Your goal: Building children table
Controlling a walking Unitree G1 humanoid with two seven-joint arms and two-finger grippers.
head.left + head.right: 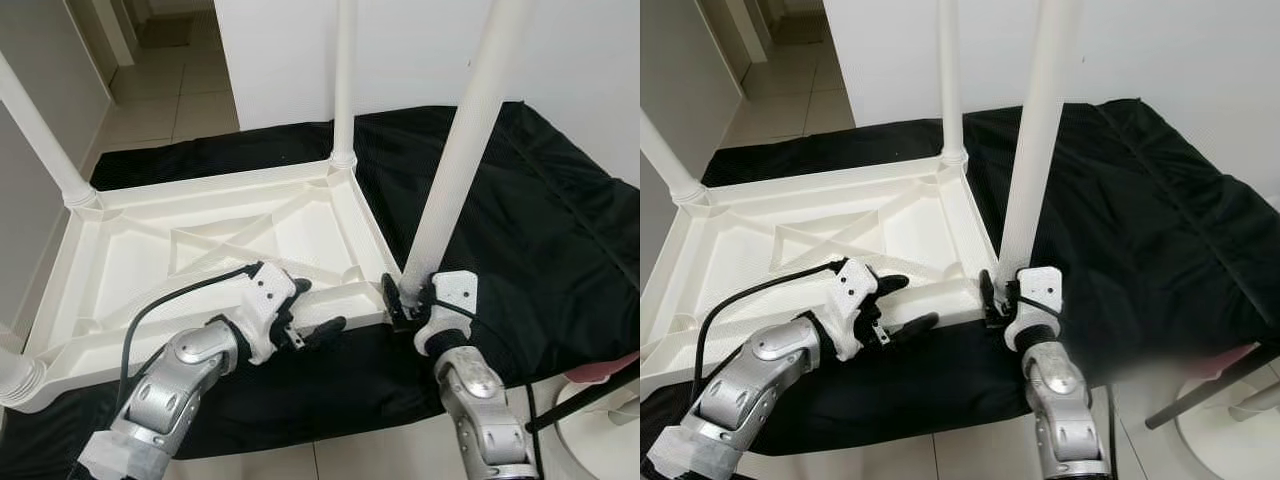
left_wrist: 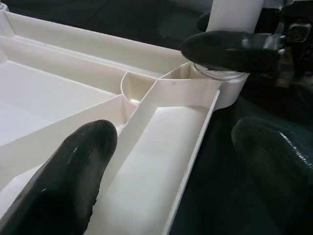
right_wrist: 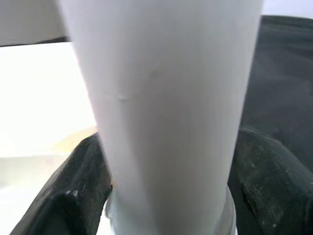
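Note:
A white plastic children's table (image 1: 200,240) lies upside down on a black cloth (image 1: 540,200). At its near right corner a white leg (image 1: 465,140) stands in its socket, and my right gripper (image 1: 412,300) is shut on the base of that leg. The right wrist view shows the leg (image 3: 166,98) between both black fingers (image 3: 78,191). My left gripper (image 1: 310,310) is open and straddles the table's near rim (image 2: 195,147), left of that corner. One finger (image 2: 73,181) is over the inside and the other is outside the rim.
Two more legs stand at the far right corner (image 1: 345,80) and far left corner (image 1: 40,130), and another at the near left (image 1: 15,375). A white wall is close behind. Tiled floor runs into a hallway at the far left. A pink and white object (image 1: 600,385) sits at the near right.

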